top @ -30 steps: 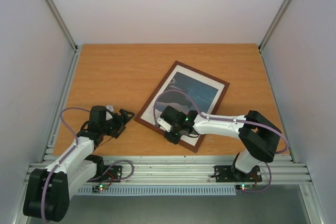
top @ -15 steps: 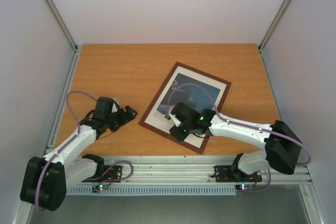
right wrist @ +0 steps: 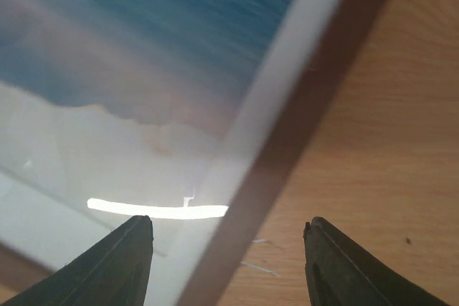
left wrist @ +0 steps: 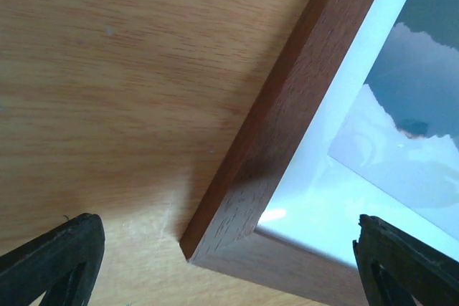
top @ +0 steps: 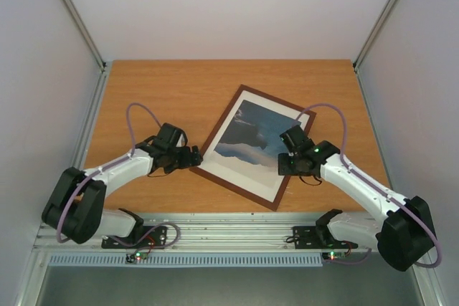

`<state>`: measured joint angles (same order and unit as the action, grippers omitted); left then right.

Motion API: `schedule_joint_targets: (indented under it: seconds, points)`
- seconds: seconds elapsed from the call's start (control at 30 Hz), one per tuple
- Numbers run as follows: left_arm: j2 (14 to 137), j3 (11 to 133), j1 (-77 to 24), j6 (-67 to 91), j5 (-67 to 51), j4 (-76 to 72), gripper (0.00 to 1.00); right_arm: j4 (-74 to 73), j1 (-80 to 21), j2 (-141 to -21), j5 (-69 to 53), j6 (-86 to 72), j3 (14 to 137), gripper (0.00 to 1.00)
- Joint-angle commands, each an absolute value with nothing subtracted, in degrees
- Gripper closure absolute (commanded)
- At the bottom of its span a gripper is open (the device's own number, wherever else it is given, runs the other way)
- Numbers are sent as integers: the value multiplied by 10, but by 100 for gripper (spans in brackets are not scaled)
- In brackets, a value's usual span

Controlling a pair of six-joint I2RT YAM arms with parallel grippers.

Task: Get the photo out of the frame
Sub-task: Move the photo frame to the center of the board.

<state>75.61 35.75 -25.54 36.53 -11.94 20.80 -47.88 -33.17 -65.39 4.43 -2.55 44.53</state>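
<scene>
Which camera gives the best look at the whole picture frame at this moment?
Top external: it alone shows the frame whole, all four wooden sides, lying slanted to the view. The left wrist view shows only one corner of it, close and sharp. The right wrist view shows only a blurred stretch of one side and a bit of a second.

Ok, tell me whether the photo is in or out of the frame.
In: the photo lies flat inside the frame, its white border and the wooden rim surrounding it.

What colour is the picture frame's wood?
Dark reddish-brown with visible grain; the frame shows best in the left wrist view.
</scene>
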Motion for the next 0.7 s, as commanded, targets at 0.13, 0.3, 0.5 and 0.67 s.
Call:
schedule_joint_targets:
  seconds: [0.13,0.3,0.5,0.67]
  points:
    - [810,375,-273,332,-120,188,5,-432,-238,-680,18,-94,401,43]
    - [815,366,-276,332,-135,177,5,-367,-212,-727,-41,-98,376,46]
    - [822,348,-281,338,-150,158,5,-322,-203,-765,-60,-92,371,55]
    - [812,336,-285,343,-166,154,7,-324,-201,-810,-58,-59,395,64]
